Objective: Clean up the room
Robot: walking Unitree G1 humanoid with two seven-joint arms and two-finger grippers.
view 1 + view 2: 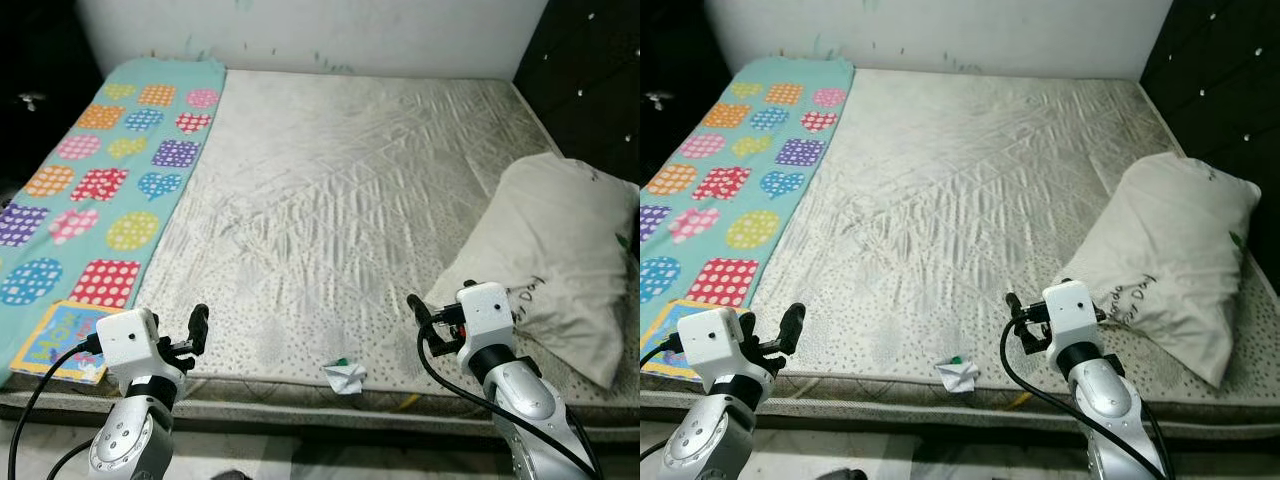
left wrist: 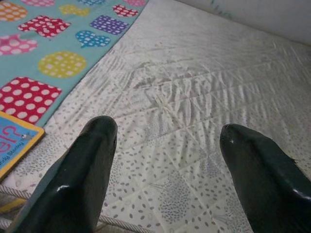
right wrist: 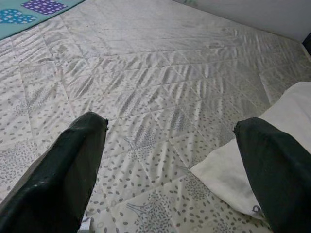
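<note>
A small crumpled white paper (image 1: 345, 377) with a green speck lies at the mattress's near edge, between my two arms. A colourful children's book (image 1: 62, 340) rests on the near left corner of the bed, on the teal patterned blanket (image 1: 100, 180). My left gripper (image 1: 195, 328) hovers over the near edge, right of the book, open and holding nothing. My right gripper (image 1: 420, 312) is open too, just right of the paper and close to the white pillow (image 1: 555, 260). In the wrist views both pairs of black fingers (image 2: 77, 179) (image 3: 58, 170) stand wide apart over the bare mattress.
The quilted grey-white mattress (image 1: 340, 190) spans the view, with a white wall behind it. A dark padded panel (image 1: 590, 70) stands at the right, and a dark area lies left of the blanket. The pillow's corner (image 3: 286, 111) shows beside my right gripper.
</note>
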